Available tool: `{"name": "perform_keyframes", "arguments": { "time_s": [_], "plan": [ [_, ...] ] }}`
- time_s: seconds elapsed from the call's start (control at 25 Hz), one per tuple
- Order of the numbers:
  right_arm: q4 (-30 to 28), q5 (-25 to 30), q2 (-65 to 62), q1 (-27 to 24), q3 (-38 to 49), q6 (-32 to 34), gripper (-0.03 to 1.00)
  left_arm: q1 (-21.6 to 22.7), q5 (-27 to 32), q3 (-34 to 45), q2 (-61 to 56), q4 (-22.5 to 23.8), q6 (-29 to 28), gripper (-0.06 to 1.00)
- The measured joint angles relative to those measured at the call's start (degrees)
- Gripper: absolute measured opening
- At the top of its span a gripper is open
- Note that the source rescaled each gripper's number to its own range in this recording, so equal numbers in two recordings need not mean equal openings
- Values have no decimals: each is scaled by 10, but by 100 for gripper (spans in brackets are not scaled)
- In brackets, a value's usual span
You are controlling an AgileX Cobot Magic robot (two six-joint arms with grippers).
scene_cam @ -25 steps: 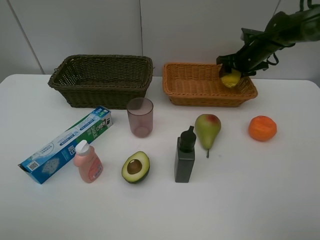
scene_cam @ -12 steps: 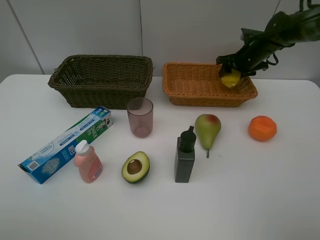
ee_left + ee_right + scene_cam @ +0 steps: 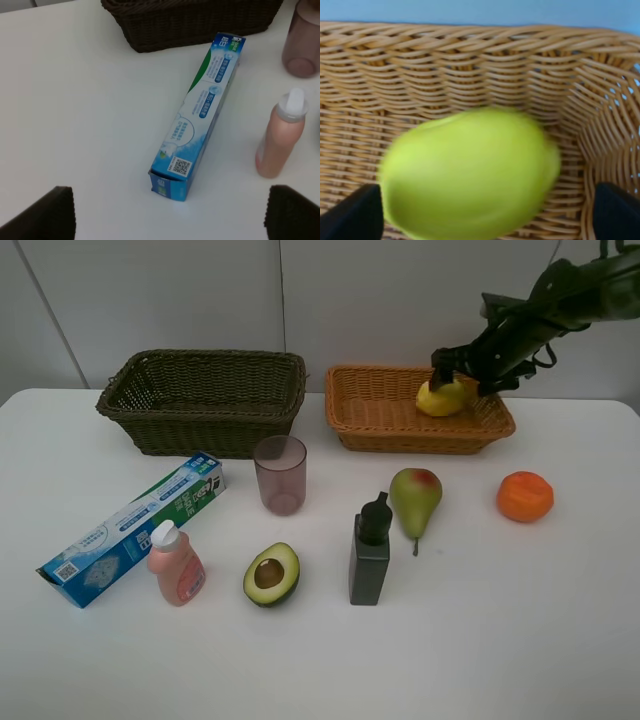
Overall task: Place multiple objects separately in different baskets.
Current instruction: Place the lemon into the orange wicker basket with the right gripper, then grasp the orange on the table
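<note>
- Right gripper (image 3: pixel 487 220): fingers spread wide, gripping nothing. It hangs over the right end of the tan basket (image 3: pixel 380 420).
- Lemon (image 3: pixel 441 397): lies inside the tan basket near its right end, directly below the right gripper. It is blurred in the right wrist view.
- Left gripper (image 3: pixel 170 220): fingers spread wide, empty, above the table (image 3: pixel 500 640) near the toothpaste box (image 3: pixel 200 112).
- Dark basket (image 3: pixel 200 400): stands left of the tan basket, apart from it.
- Cup (image 3: pixel 280 474): upright, in front of the dark basket's right end.
- Pump bottle (image 3: pixel 176 565): upright, just beside the toothpaste box.
- Avocado (image 3: pixel 271 574): cut face up, between the pump bottle and the dark bottle (image 3: pixel 369 550).
- Pear (image 3: pixel 415 498): just beside the dark bottle.
- Orange (image 3: pixel 525 496): on the table, right of the pear.
</note>
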Motion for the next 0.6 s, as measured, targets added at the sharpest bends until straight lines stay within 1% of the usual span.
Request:
{"name": "perform_keyframes", "arguments": {
  "time_s": [0.4,0.52,0.6],
  "plan": [
    [-1,3,-15,2,0,4,81,0,0,0,0,0,0,100],
    [-1,15,-24,2,0,4,81,0,0,0,0,0,0,100],
    [-7,34,-30,2,0,1,81,0,0,0,0,0,0,100]
  ]
}}
